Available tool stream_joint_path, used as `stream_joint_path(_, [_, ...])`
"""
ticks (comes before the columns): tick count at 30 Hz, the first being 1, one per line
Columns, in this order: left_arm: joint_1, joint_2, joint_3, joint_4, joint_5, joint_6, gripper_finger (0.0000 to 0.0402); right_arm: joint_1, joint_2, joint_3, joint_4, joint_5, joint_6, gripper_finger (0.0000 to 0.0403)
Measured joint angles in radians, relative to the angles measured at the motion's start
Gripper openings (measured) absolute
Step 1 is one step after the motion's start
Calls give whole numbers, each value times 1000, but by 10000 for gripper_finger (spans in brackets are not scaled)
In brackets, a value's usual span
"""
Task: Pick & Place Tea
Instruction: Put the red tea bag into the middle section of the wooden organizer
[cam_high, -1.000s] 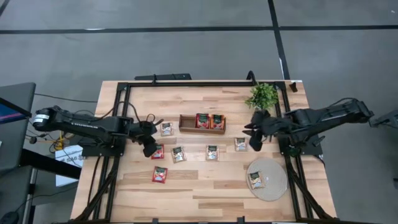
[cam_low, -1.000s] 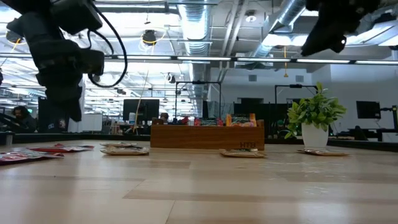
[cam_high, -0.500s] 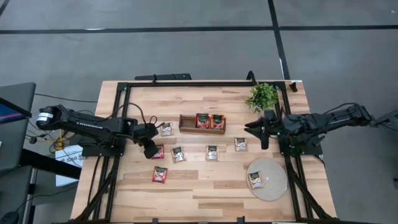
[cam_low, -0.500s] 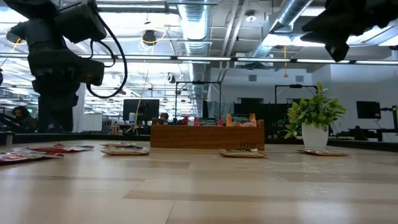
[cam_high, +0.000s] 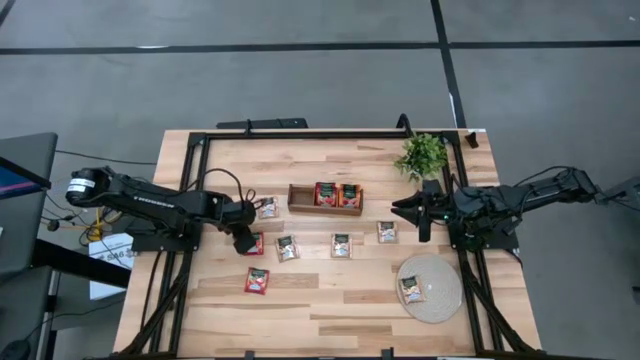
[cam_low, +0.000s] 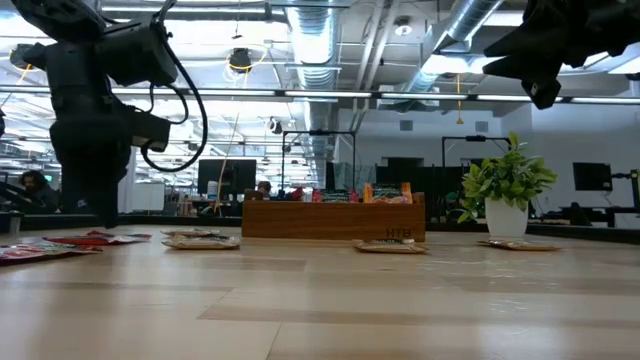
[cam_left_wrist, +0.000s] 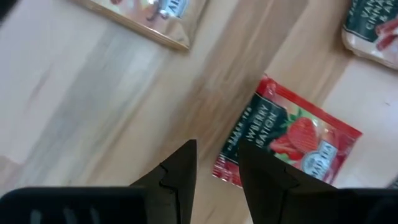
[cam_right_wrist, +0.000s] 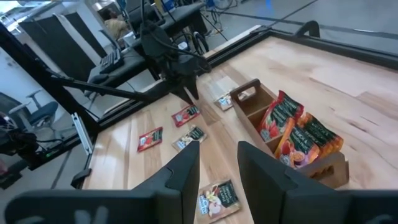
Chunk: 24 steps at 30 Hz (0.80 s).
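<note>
Fingers (cam_left_wrist: 180, 177) of the left gripper (cam_high: 242, 238), slightly parted and empty, hang just above a red strawberry tea sachet (cam_left_wrist: 287, 140) on the wooden table (cam_high: 330, 300); right gripper (cam_high: 418, 212) hovers mid-air beside the plant (cam_high: 422, 154), narrowly parted, holding nothing; other sachets lie scattered; two stand in the wooden box (cam_high: 325, 197).

The high view shows nine tea sachets: two standing in one wooden box (cam_high: 325, 198), six lying flat on the desk (cam_high: 330, 300), and one on the single round mat (cam_high: 445, 300). There is one green plant (cam_high: 421, 154). Two dark arms reach over the desk, one from each side.
</note>
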Motion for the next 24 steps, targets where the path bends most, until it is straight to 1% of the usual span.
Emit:
stream_joint_path(4, [0,0,0,0,-14,20,107,0,0,0,0,0,15,102])
stream_joint_path(9, [0,0,3,-2,17,54,107,0,0,0,1,0,16,102])
stream_joint_path(12, [0,0,26,-1,23,93,107,-1,0,0,1,0,23,102])
stream_joint_path(17, [2,1,75,-73,0,162,107,-4,0,0,3,1,24,102])
stream_joint_path(20, [2,22,96,-104,24,181,107,-4,0,0,3,1,25,102])
stream_joint_path(22, [2,53,103,-105,53,191,107,-4,0,0,3,1,25,102])
stream_joint_path(24, [2,91,111,-108,58,196,107,-4,0,0,6,1,25,102])
